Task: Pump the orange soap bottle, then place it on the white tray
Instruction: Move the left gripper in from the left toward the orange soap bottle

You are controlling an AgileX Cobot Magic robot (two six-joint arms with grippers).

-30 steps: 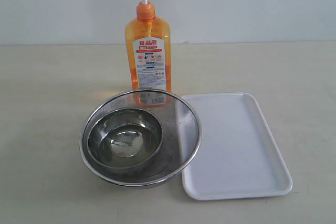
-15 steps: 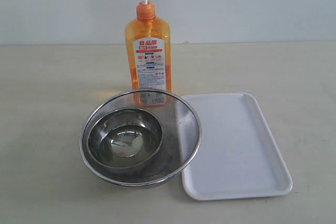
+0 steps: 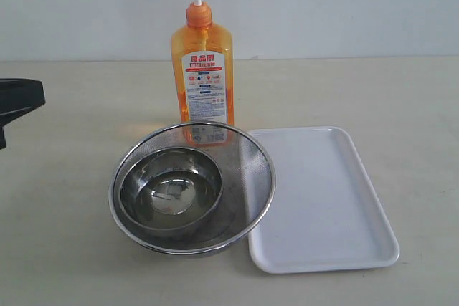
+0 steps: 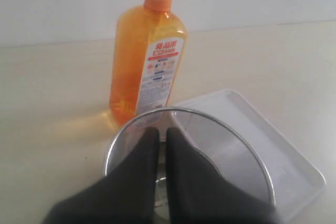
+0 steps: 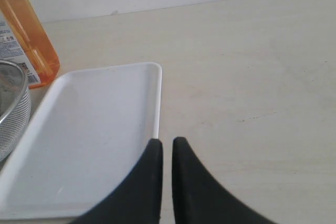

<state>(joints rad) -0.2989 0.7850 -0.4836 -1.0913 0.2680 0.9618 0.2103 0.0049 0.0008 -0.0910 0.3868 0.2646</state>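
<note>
The orange soap bottle (image 3: 203,84) stands upright at the back of the table, with its pump head raised on a white stem. Right of the bowls lies the white tray (image 3: 323,198), with nothing on it. A black part of my left arm (image 3: 18,102) shows at the left edge of the exterior view, well away from the bottle. In the left wrist view my left gripper (image 4: 161,129) is shut and holds nothing, with the bottle (image 4: 147,66) beyond it. My right gripper (image 5: 167,141) is shut and holds nothing, near the tray's (image 5: 94,129) long edge.
A steel mesh strainer bowl (image 3: 254,170) stands directly in front of the bottle, with a smaller steel bowl (image 3: 170,191) inside it. Its rim touches the tray's left edge. A pale wall runs behind the table.
A black part of my left arm has come into the exterior view at the left edge. The bottle, bowls and tray have not moved.
</note>
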